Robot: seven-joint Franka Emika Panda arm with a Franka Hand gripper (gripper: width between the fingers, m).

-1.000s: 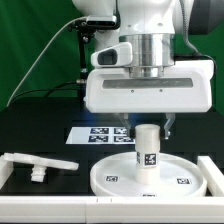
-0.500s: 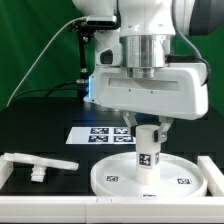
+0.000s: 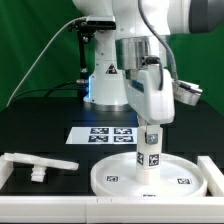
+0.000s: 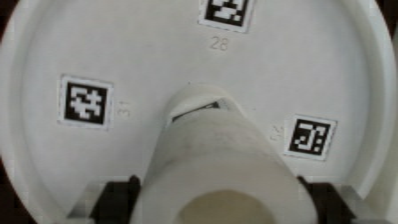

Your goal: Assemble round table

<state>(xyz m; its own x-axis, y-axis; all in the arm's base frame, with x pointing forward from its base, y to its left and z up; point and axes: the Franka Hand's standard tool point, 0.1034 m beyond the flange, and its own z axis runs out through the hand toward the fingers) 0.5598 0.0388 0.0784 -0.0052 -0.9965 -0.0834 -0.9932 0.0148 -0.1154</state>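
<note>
One white robot arm (image 3: pixel 140 40) is seen reaching straight down over the black table (image 3: pixel 30 130), with the hand shown narrow side on in the exterior view. The two-finger gripper (image 3: pixel 150 136) is closed about the upper part of the short white cylindrical plastic leg (image 3: pixel 150 166). In the wrist view a dark finger pad (image 4: pixel 121 196) is pressed to each side of the leg, with no gap seen. The leg is stood upright at the middle of the large round rimmed white plastic disc (image 3: pixel 104 181), which lies flat on the table. The marker board (image 3: pixel 100 135) is found at 11 o'clock from the disc, and the white T-shaped plastic foot piece (image 3: pixel 34 164) lies well apart at 9 o'clock. In the exterior view the leg's top is covered by the hand. The finger pads are cut off by the edge of the wrist view. The small black-white square tags (image 4: pixel 86 100) on the disc are sharp in the wrist view, and their patterns can be read.
</note>
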